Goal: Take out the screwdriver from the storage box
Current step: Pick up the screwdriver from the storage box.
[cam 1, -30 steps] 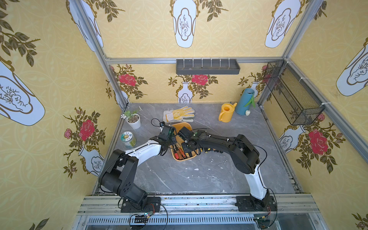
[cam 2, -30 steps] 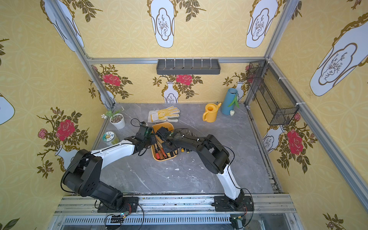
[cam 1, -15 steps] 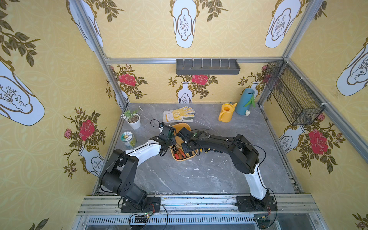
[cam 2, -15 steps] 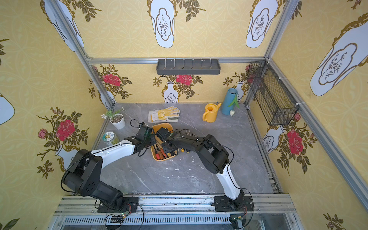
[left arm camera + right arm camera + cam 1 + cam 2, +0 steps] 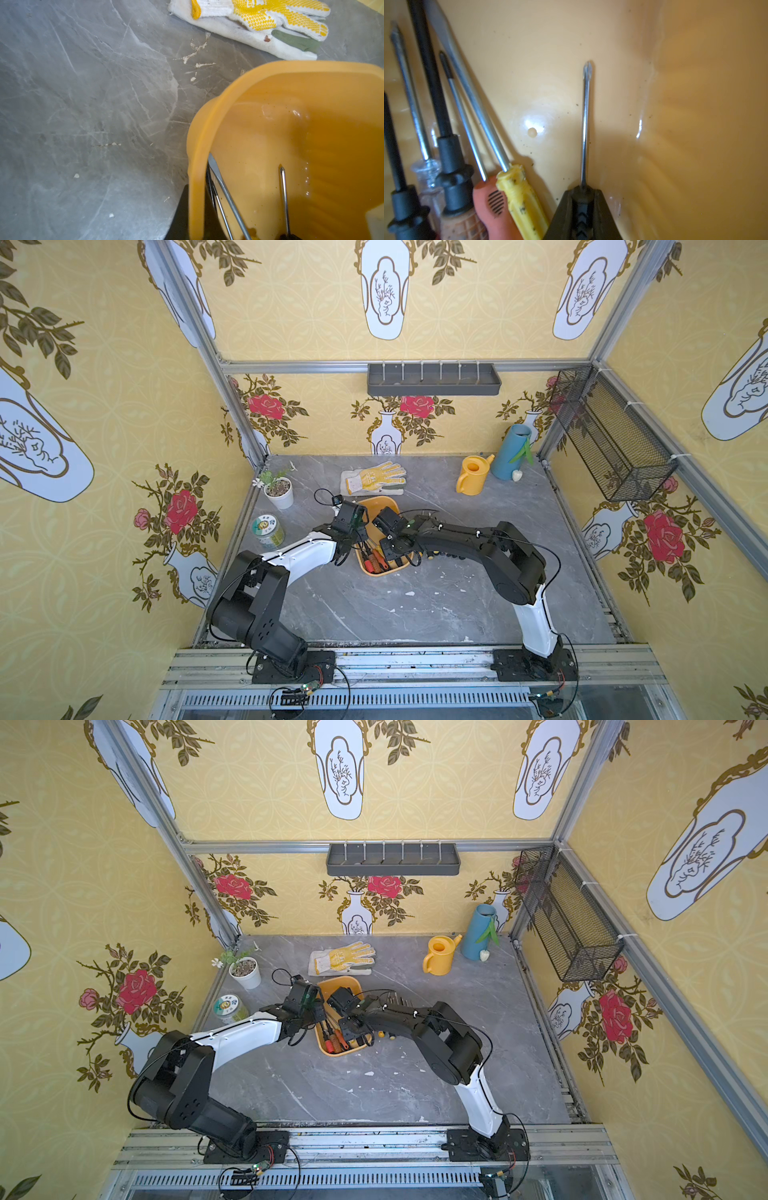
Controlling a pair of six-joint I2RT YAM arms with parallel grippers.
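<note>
On the grey marble table (image 5: 415, 601) the storage box (image 5: 380, 506) stands near the middle. The left gripper (image 5: 195, 220) is clamped, it seems, on the box's 9 o'clock wall, to keep it steady. The right gripper (image 5: 583, 194) is clenched on the handle of the screwdriver (image 5: 585, 124), which is inside the box by its 3 o'clock wall.

Shows smooth, glossy plastic on the storage box (image 5: 695, 83); polished metal on the screwdriver (image 5: 585, 124) shaft; matt, scratched, stone-look finish on the bench (image 5: 83, 104); knitted cloth, rubber-dotted, on the glove (image 5: 259, 16).
</note>
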